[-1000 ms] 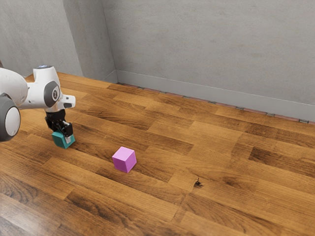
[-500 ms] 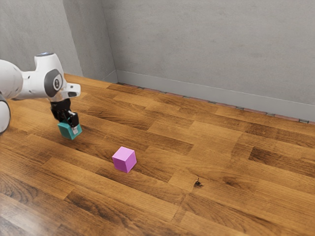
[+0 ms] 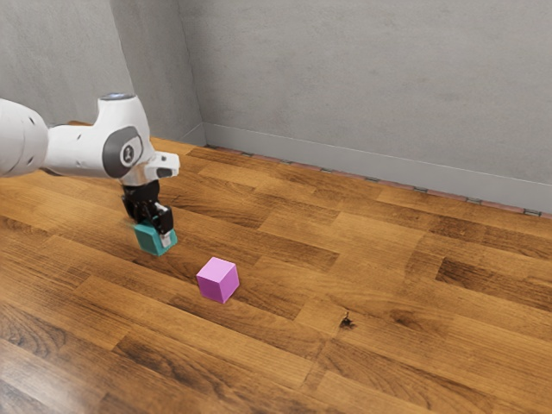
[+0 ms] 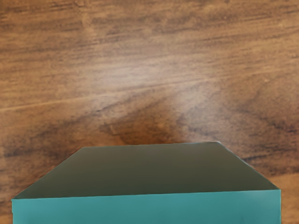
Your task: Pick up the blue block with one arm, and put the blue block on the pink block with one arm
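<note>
Blue block cropped, wrist view edge; arm too, ext. view.

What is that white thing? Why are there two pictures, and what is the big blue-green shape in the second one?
The white thing is a robot arm inside a computer-made world. One picture comes from a camera standing beside it. At the arm's end is a black tool with two fingers, shut on the blue block and holding it above the wooden surface. A pink block sits on the wood nearby. The other picture comes from a camera on the arm's hand, looking down, so the big shape is that same held block, seen very close.
</note>
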